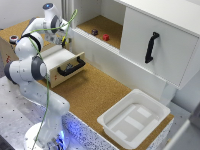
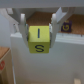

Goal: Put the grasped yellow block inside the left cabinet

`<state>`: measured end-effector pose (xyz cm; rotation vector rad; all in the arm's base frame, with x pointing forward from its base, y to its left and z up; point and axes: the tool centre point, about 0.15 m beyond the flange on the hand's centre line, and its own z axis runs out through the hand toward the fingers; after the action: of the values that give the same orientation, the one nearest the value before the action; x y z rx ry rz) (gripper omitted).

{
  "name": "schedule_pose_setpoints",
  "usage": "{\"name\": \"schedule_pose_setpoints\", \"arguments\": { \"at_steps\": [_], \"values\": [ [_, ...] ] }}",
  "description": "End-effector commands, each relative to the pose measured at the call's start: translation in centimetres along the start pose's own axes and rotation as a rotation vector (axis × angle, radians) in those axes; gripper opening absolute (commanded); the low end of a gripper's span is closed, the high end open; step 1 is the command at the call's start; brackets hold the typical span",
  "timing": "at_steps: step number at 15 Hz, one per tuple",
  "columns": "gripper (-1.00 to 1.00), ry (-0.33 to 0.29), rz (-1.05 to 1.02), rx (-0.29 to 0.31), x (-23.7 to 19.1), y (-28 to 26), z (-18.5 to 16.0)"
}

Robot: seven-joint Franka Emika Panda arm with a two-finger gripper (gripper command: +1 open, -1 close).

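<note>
In the wrist view my gripper (image 2: 40, 31) is shut on the yellow block (image 2: 39, 40), a cube with dark marks on its face, held between both fingers (image 2: 59, 20). In the exterior view the gripper (image 1: 64, 39) hangs above the wooden drawer box, just outside the left edge of the left cabinet (image 1: 114, 26); the block cannot be made out there. The cabinet is an open white-walled compartment with a cork floor. The wrist view shows its white front wall (image 2: 60, 55) behind the block.
A small dark block (image 1: 94, 32) and a small red block (image 1: 106, 37) lie on the cabinet floor. The wooden drawer box (image 1: 62, 62) with a black handle stands open below the gripper. The cupboard door (image 1: 151, 47) has a black handle. A white bin (image 1: 132, 117) sits at the front.
</note>
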<state>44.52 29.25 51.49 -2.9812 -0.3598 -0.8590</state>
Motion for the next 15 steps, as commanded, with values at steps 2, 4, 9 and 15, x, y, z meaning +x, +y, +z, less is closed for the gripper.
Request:
{"name": "schedule_pose_setpoints", "arguments": {
  "at_steps": [2,4,9,15],
  "values": [
    [-1.0,-0.08,-0.052,-0.029,11.6,0.1,6.4],
    [-1.0,-0.089,-0.079,-0.017,13.2,-0.2,8.2],
    [-1.0,-0.08,-0.074,-0.01,15.5,-0.5,12.0],
    [-1.0,-0.078,-0.039,-0.036,16.7,-0.5,15.3]
  ]
}}
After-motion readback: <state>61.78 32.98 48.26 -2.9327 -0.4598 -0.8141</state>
